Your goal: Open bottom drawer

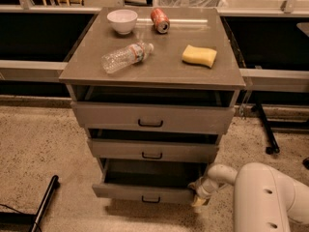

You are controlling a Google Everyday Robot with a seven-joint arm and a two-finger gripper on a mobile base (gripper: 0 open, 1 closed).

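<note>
We found the gripper claw [199,196] low in the scene, at the end of a white, rounded robot arm [265,197] that reached in from its right. It sat right at the right front corner of the bottom drawer [130,191]. How far the gripper claw was open, and whether it had hold of anything, we could not tell.

The bottom drawer, the lowest flat grey-brown front of the cabinet, lay directly left of the gripper claw. It stood partly pulled out, with its dark inside showing behind the front. Its small black bar handle [150,199] was left of the gripper claw and apart from it.

Above and to the left of the gripper claw were the grey-brown middle drawer [193,152] and the wider grey-brown top drawer [193,120], each with the same black handle.

Higher still, on the flat grey cabinet top [164,69], lay four things. A yellow rectangular sponge [199,56] was almost straight above the gripper claw. Up and to the left were a clear plastic bottle [126,57] on its side, a red drink can [160,20] on its side and a round white bowl [122,21].

Far to the left, a black bar [43,204] slanted across the speckled floor [38,144].
</note>
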